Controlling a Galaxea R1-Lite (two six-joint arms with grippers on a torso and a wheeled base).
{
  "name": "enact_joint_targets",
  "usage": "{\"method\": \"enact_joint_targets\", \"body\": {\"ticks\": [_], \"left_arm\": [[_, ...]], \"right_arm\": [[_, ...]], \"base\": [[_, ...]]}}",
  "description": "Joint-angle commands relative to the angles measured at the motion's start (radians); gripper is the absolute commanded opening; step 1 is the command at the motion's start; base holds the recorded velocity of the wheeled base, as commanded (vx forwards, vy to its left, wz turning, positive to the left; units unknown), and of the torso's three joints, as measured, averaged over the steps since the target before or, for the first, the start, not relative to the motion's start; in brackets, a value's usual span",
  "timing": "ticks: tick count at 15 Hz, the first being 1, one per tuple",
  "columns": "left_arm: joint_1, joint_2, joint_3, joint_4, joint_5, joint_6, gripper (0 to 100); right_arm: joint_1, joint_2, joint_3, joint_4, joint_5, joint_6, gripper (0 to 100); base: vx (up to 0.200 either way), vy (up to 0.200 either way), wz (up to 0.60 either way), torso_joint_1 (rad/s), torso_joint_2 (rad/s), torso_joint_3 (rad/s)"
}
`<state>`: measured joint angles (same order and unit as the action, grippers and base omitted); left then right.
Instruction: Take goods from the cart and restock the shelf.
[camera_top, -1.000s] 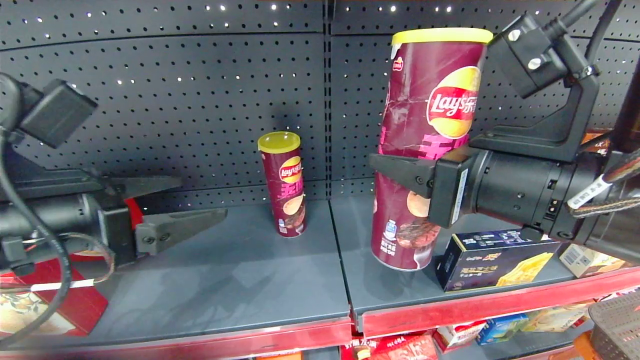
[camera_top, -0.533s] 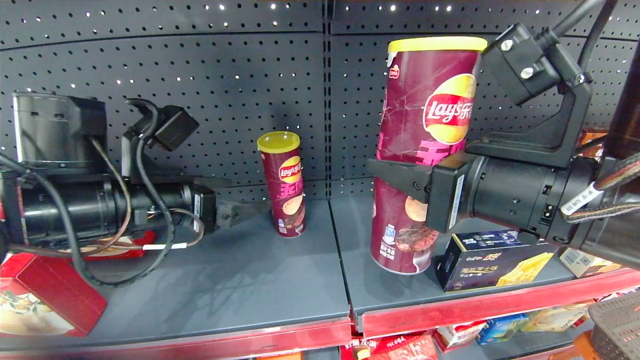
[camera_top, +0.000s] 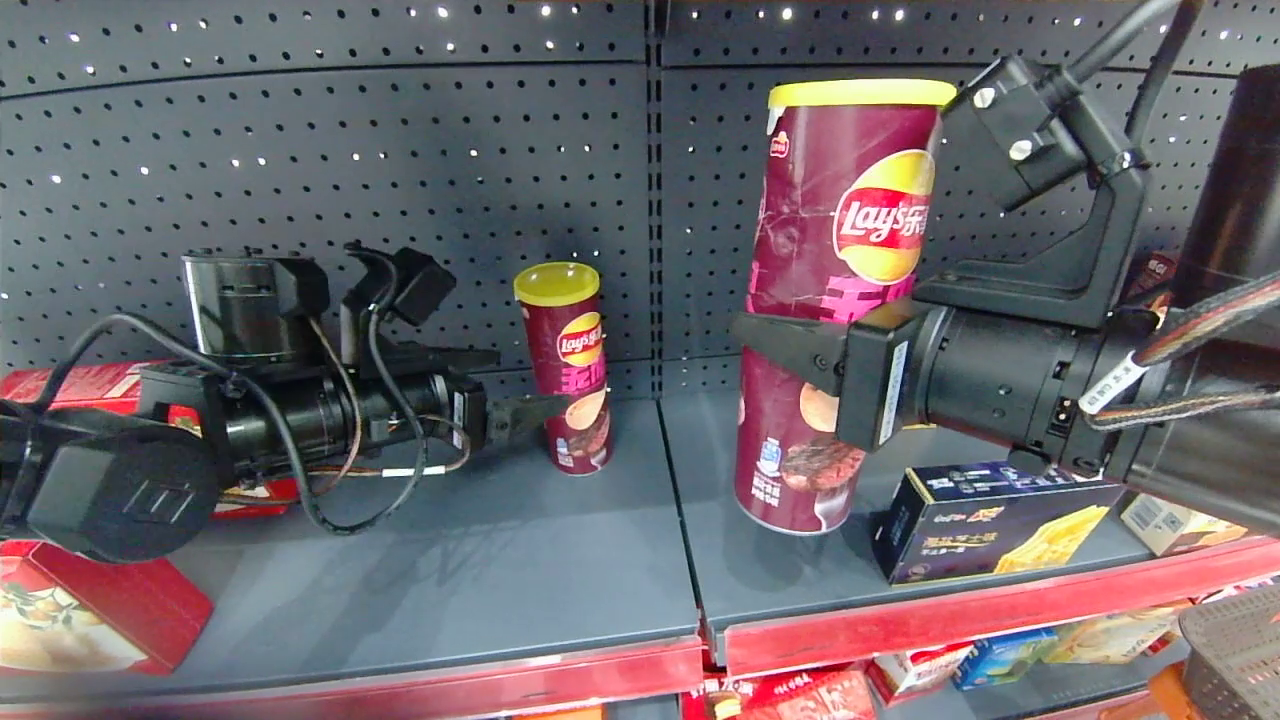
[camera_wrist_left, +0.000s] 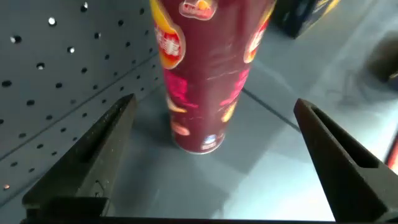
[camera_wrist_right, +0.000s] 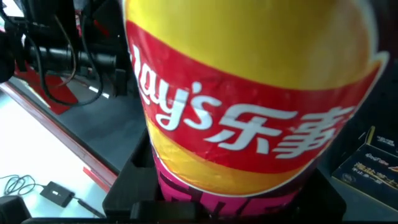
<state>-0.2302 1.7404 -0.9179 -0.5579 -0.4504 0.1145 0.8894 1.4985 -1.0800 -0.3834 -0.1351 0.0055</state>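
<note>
Left wrist view: the left gripper (camera_wrist_left: 214, 102) gapes wide, the shelved can (camera_wrist_left: 208, 74) standing upright just ahead of its fingertips; in the head view, to that can's right, the right gripper (camera_top: 800, 345) pinches a second can (camera_top: 850, 200) upright, low over the shelf (camera_top: 450, 560).

You have two maroon chip cans with yellow lids in front of you. The held can (camera_top: 845, 250) stands close to upright over the right part of the shelf (camera_top: 450, 560), clamped round its middle by the right hand (camera_top: 790, 350). Its logo faces you, and you can't tell whether its base touches the shelf. The back can (camera_top: 577, 370) stands upright on the shelf, close to the pegboard wall (camera_top: 350, 180) and near the middle. The left hand (camera_wrist_left: 214, 106) has its fingers spread wide to either side of it, with a gap on each side.
</note>
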Motion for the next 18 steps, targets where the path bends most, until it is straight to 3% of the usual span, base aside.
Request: {"method": "enact_joint_targets", "body": {"ticks": [1,5,7,9,15,18], "left_arm": [[0.003,0.027,-0.003,-0.005,0.006,0.002,100],[-0.031,0.027,-0.003,-0.011,0.121,0.027,100],[-0.084,0.024,0.004,-0.008,0.210,0.011,100],[-0.120,0.021,0.002,-0.005,0.257,-0.006,100],[-0.130,0.025,-0.013,-0.010,0.280,0.001,100],[-0.136,0.039,-0.026,-0.010,0.337,0.005,100]], "right_arm": [[0.000,0.016,-0.001,-0.002,0.000,-0.001,0],[-0.001,0.019,-0.001,-0.005,0.000,-0.001,0],[-0.001,0.019,-0.001,-0.005,0.000,-0.002,0],[-0.006,0.019,-0.001,-0.005,0.000,-0.002,0],[-0.009,0.020,-0.001,-0.005,0.000,-0.002,0],[-0.013,0.026,-0.001,-0.006,0.002,-0.004,0]], "base": [[0.000,0.000,0.00,0.000,0.00,0.000],[0.000,0.000,0.00,0.000,0.00,0.000],[0.000,0.000,0.00,0.000,0.00,0.000],[0.000,0.000,0.00,0.000,0.00,0.000],[0.000,0.000,0.00,0.000,0.00,0.000],[0.000,0.000,0.00,0.000,0.00,0.000]]}}
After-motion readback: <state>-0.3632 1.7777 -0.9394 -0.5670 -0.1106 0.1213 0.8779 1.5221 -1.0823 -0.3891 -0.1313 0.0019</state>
